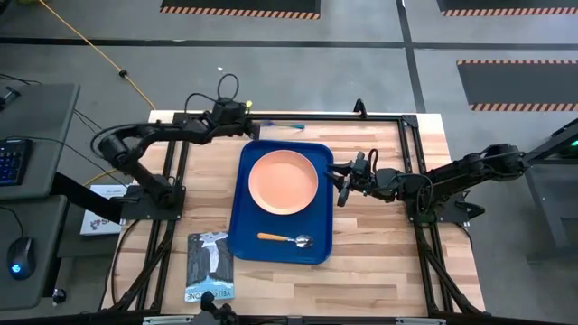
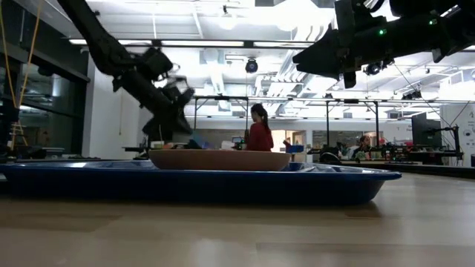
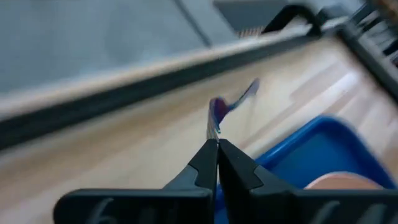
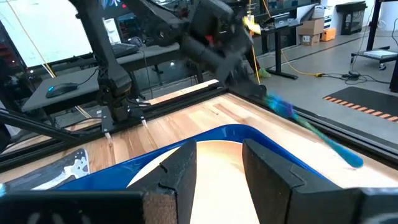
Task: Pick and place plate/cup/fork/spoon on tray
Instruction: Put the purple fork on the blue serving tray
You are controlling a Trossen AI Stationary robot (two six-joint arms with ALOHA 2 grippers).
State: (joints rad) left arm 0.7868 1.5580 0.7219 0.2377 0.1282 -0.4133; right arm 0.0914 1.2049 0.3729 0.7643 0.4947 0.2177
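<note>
The salmon-pink plate lies flat in the far half of the blue tray. The orange-handled spoon lies in the tray's near part. My left gripper is at the table's far edge, beyond the tray's far left corner, shut on the light-blue fork. My right gripper is open and empty over the tray's right rim; the plate shows between its fingers. No cup shows. My left gripper pinches one end of the fork between its two fingertips. The fork reaches straight on from the fingers, along the table's far edge toward the right. It is blurred, so I cannot tell whether its free end rests on the table.
A grey-blue booklet lies on the table left of the tray's near corner. A black frame rail runs along the table's far edge just behind the fork. Bare wood lies right of the tray. A person is in the room far behind.
</note>
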